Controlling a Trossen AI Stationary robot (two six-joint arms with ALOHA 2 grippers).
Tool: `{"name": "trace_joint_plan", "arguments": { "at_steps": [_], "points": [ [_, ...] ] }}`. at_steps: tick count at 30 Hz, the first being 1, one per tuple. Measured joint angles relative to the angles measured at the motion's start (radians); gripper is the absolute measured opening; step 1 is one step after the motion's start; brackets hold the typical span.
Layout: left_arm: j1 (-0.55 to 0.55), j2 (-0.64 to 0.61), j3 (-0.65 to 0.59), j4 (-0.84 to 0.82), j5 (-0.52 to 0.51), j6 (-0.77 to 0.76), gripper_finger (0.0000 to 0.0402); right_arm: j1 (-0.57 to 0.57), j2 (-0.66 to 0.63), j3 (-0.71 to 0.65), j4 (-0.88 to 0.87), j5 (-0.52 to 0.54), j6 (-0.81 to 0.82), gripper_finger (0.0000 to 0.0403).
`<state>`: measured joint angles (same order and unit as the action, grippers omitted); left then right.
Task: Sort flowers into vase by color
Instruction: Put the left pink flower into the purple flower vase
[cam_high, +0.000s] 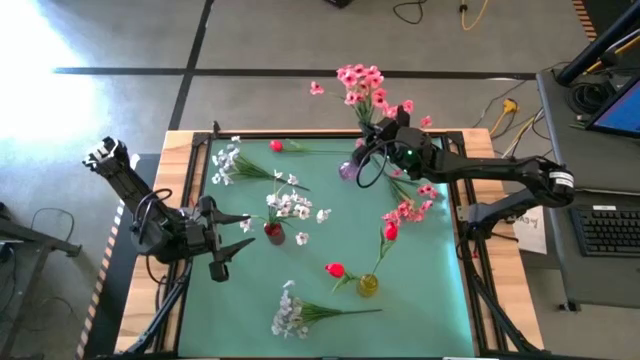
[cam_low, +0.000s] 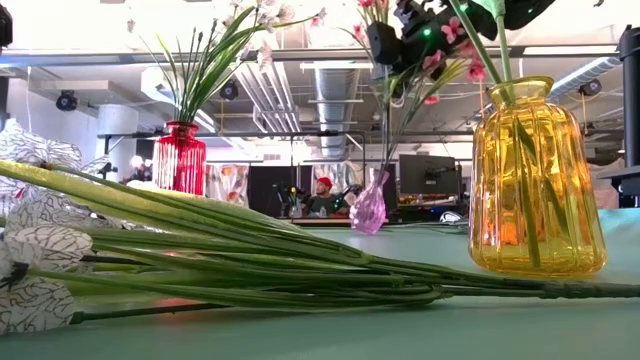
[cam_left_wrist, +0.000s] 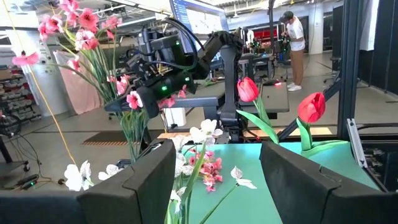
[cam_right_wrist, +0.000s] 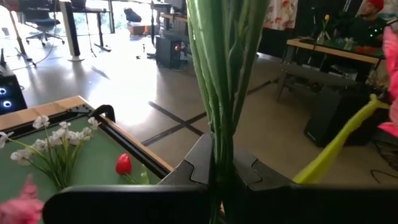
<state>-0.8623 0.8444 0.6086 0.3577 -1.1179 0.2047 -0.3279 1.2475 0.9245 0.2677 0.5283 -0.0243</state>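
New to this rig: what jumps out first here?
The right tool at the mat's far edge, shut on a tall pink flower spray, holds its stems above the purple vase. Mid-mat, a red vase holds white blossoms; nearer the front, a yellow vase holds two red buds. The left tool waits open at the mat's left edge.

Grey concrete floor (cam_high: 120, 40) crossed by dark tape lines, bright glare patch at one corner. Exposed ducts (cam_low: 340, 85) overhead. Desk with keyboard (cam_high: 610, 228) beside table.
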Motion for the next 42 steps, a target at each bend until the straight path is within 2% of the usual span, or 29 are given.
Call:
{"name": "trace_joint_plan", "arguments": {
  "at_steps": [19, 25, 29, 42],
  "points": [
    [0.000, 0.000, 0.000, 0.000, -0.001, 0.000, 0.0220, -0.002, -0.003, 0.000, 0.033, -0.014, -0.018, 0.0009],
    [0.000, 0.000, 0.000, 0.000, -0.001, 0.000, 0.0220, -0.019, 0.004, 0.001, 0.065, -0.016, -0.040, 0.0009],
    [0.000, 0.000, 0.000, 0.000, -0.001, 0.000, 0.0220, -0.044, 0.024, 0.002, 0.091, -0.063, -0.041, 0.0009],
    [0.000, 0.000, 0.000, 0.000, -0.001, 0.022, 0.0220, -0.071, 0.031, 0.002, 0.140, -0.065, -0.063, 0.0009]
  ]
}}
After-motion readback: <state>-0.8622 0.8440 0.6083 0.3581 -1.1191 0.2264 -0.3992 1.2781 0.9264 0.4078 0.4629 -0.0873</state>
